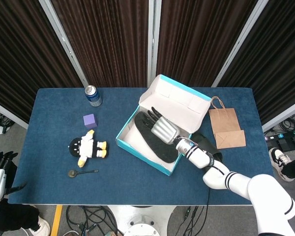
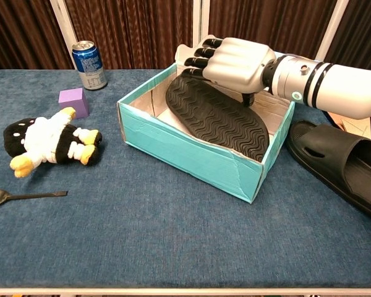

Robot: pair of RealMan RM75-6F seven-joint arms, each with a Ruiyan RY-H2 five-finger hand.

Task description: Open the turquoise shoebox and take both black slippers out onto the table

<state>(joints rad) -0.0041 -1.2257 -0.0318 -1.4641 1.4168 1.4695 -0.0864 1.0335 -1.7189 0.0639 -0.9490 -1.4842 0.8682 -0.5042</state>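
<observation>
Blue bench [image 2: 173,247]: turquoise shoebox [image 2: 191,151] open, one black slipper [image 2: 340,161] already out. Right hand [image 2: 235,62] lies on second slipper [image 2: 216,117] inside, fingers [image 2: 201,59] draped, grasp unclear. Next: pinch, lift clear

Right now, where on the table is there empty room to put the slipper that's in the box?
The biggest bare patch is the blue cloth in front of the turquoise shoebox, between the spoon and the slipper already out. It's crowded right of the box, with that slipper and the paper bag. The plush toy, purple cube and can fill the left.
</observation>
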